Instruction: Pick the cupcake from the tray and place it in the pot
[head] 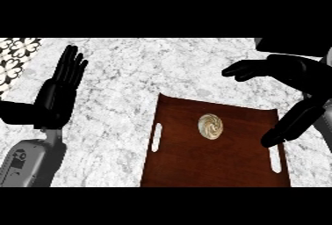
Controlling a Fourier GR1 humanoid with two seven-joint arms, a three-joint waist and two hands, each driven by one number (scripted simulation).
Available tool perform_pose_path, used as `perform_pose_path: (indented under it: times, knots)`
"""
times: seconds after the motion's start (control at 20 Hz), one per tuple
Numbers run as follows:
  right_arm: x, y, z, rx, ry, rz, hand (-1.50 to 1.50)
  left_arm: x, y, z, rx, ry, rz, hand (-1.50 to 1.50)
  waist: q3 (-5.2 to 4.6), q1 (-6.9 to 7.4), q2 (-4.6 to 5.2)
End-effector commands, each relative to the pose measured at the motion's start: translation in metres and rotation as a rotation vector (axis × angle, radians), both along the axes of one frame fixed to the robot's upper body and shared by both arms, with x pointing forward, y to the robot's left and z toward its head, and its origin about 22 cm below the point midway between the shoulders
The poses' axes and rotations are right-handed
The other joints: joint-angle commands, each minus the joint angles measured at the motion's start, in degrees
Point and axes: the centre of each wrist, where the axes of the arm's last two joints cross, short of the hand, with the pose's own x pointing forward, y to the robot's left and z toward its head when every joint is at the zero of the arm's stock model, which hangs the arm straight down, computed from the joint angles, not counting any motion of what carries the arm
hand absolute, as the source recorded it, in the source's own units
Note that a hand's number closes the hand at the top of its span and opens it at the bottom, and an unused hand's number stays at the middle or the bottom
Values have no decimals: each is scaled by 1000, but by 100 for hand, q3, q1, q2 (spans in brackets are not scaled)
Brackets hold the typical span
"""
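A small cupcake [210, 126] with pale swirled frosting stands on the dark brown wooden tray [188, 162], a little above the tray's middle. My right hand [295, 72] hovers over the tray's far right corner, open, its thumb and fingers spread wide apart; the cupcake lies left of and below it, untouched. My left hand [59, 90] rests open at the left side of the counter, fingers straight and pointing up, holding nothing. No pot shows in the head view.
The tray has a white slot handle on its left side [156, 137] and on its right side [275, 159]. Marble counter [130, 79] surrounds it. A patterned tile strip [16, 55] runs along the upper left corner.
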Motion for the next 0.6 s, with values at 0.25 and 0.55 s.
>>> perform_pose_path:
  times: [0.25,0.55]
  knots:
    - [5,16,22,-353,-223,200,-150,8,3,4,21,-11,50,0,-19,-134,-31]
    - [16,33,-16,-469,-328,256,-150,12,13,3,9,10,55,0,-39,-232,-82]
